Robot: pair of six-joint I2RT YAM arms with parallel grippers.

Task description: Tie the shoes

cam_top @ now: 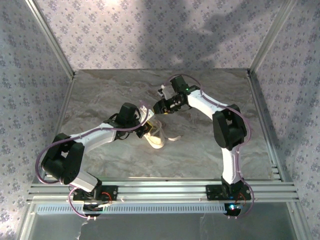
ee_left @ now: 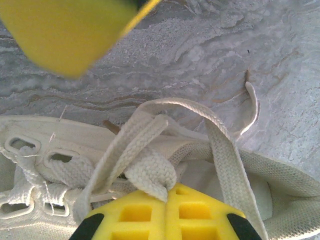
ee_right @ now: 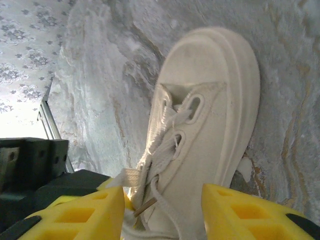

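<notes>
The cream-white sneaker (cam_top: 157,139) lies on the marble table, mid-left. My left gripper (cam_top: 145,126) is right over its tongue. In the left wrist view this gripper (ee_left: 167,189) is shut, its yellow fingertips (ee_left: 135,212) pinching a folded loop of white lace (ee_left: 150,172) above the eyelets of the sneaker (ee_left: 45,142). Another lace strand (ee_left: 227,155) runs across the opening, and a loose end (ee_left: 253,102) trails on the table. My right gripper (cam_top: 160,106) hovers over the laces. It is open (ee_right: 162,200), its fingers (ee_right: 75,215) straddling the laced part of the sneaker (ee_right: 215,95).
Patterned fabric walls (cam_top: 150,30) enclose the marble tabletop (cam_top: 200,150) on three sides. An aluminium rail (cam_top: 160,190) runs along the near edge. The left arm's black housing (ee_right: 30,160) sits close beside my right gripper's left finger. A blurred yellow finger (ee_left: 65,30) hangs above the shoe.
</notes>
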